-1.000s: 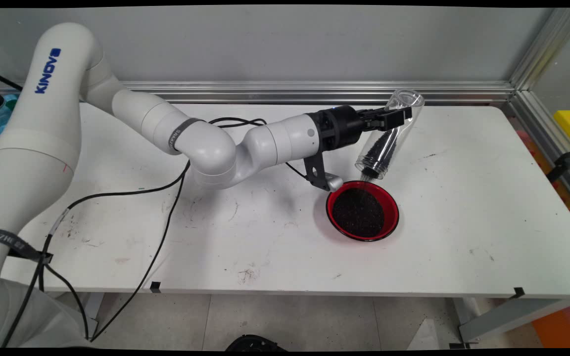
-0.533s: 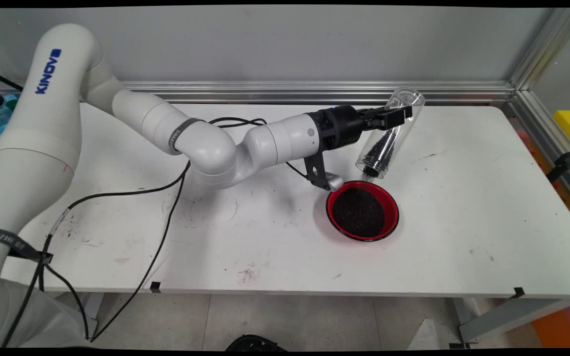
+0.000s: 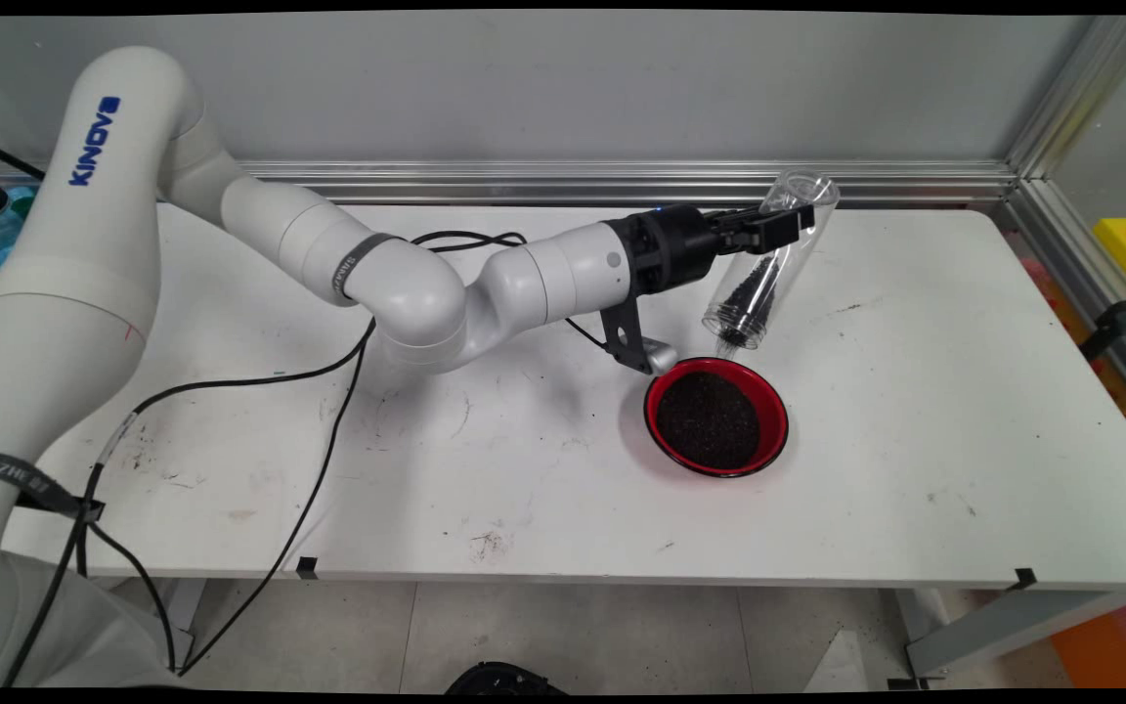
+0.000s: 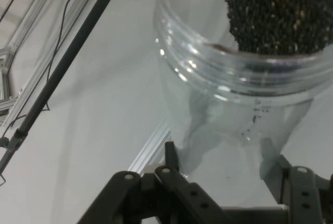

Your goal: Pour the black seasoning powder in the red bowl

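Nearest me, the front half of the white table (image 3: 485,508) carries only scuffs and a black cable (image 3: 328,460) trailing off its near edge.

Mid-table sits a red bowl (image 3: 776,427), upright, holding a dark layer of black granules (image 3: 710,420).

Just above and behind the bowl I have the gripper (image 3: 766,228) clamped across the upper, closed end of a clear plastic jar (image 3: 768,264). The jar is tipped steeply, mouth down toward the bowl's far rim. Hand view: both fingers (image 4: 174,167) press either side of the jar wall, mouth with its threaded rim (image 4: 229,73) facing toward the camera, granules piled against the lower side at the opening. Jar hangs in the air, not touching bowl or table.

Risks as I judge them:
- The mouth hangs over the bowl's far rim, not its centre, so grains leaving fast could overshoot or bounce off the rim onto the table.
- Grains sit as a bunched mass near the mouth. If it lets go in one slump, it may splash out of the shallow bowl.
- Smooth, clear, round wall held near one end: the jar could pivot or slip in the grip if I rotate further.
- The camera bracket (image 3: 633,344) under the wrist sits close to the bowl's left rim. Dropping lower could nudge the bowl.

Behind it all, a metal rail (image 3: 543,176) and grey wall.
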Available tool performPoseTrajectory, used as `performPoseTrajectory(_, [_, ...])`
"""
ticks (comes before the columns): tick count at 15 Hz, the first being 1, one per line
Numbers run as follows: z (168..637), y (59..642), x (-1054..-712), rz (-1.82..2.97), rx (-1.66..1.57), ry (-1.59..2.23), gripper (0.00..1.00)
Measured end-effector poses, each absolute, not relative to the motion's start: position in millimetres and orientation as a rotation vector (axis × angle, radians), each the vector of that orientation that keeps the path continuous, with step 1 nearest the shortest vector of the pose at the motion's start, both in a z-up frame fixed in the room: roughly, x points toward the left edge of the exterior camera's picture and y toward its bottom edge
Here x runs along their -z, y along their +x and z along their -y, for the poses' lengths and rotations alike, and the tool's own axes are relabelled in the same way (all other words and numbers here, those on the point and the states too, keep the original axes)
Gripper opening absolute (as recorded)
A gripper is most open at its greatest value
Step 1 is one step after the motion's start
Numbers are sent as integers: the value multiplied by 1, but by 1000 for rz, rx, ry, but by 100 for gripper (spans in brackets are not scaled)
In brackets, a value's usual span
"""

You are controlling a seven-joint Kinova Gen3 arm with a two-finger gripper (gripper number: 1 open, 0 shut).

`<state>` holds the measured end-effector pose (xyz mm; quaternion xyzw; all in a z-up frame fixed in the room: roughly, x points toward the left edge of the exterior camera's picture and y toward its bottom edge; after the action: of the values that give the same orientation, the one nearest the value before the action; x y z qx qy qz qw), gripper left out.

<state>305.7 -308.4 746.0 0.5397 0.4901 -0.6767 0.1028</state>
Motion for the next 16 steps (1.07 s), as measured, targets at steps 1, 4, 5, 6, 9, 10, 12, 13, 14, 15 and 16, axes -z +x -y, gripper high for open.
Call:
performPoseTrajectory(1, [309, 306, -746, -1442, 1996, 1592, 0])
performPoseTrajectory(4, [308, 306, -746, -1430, 1991, 1598, 0])
performPoseTrajectory(5, [308, 306, -745, -1422, 1988, 1603, 0])
performPoseTrajectory(6, [308, 306, -745, -1416, 1986, 1607, 0])
performPoseTrajectory(9, [307, 305, -744, -1398, 1980, 1622, 0])
performPoseTrajectory(10, [306, 305, -744, -1394, 1978, 1626, 0])
performPoseTrajectory(12, [305, 305, -742, -1384, 1974, 1638, 0])
performPoseTrajectory(13, [304, 305, -742, -1378, 1971, 1645, 0])
performPoseTrajectory(14, [303, 304, -741, -1374, 1969, 1651, 0])
performPoseTrajectory(15, [303, 304, -741, -1371, 1968, 1654, 0])
performPoseTrajectory(16, [302, 304, -740, -1368, 1967, 1657, 0])
